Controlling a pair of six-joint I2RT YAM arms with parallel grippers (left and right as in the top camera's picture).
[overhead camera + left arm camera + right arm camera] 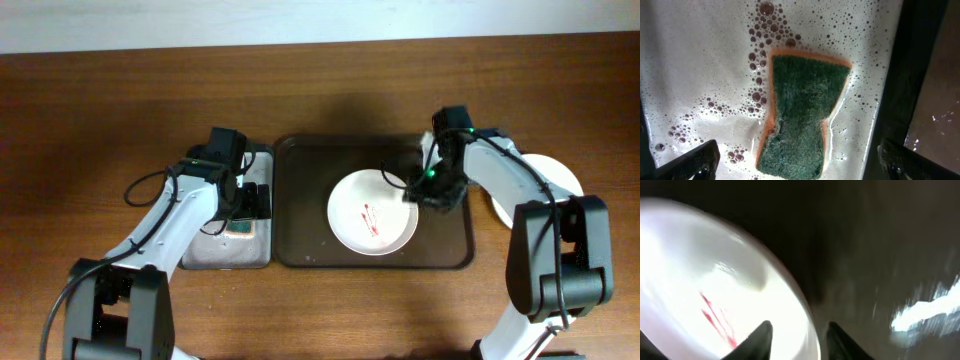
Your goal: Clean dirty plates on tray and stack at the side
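1. The white plate (372,212), smeared red, sits in the tray (300,200), right of the middle.
2. The right gripper (800,339) is at its 2 o'clock edge, jaws apart around the rim.
3. The left gripper (797,167) hangs wide open over the sponge (805,110).
4. With a weak pinch, the plate may slip and drop.

Soft even overhead light, right wrist view motion-blurred, plate (700,270) overexposed

White plate (372,212) red-streaked; green sponge (802,120) orange-edged.
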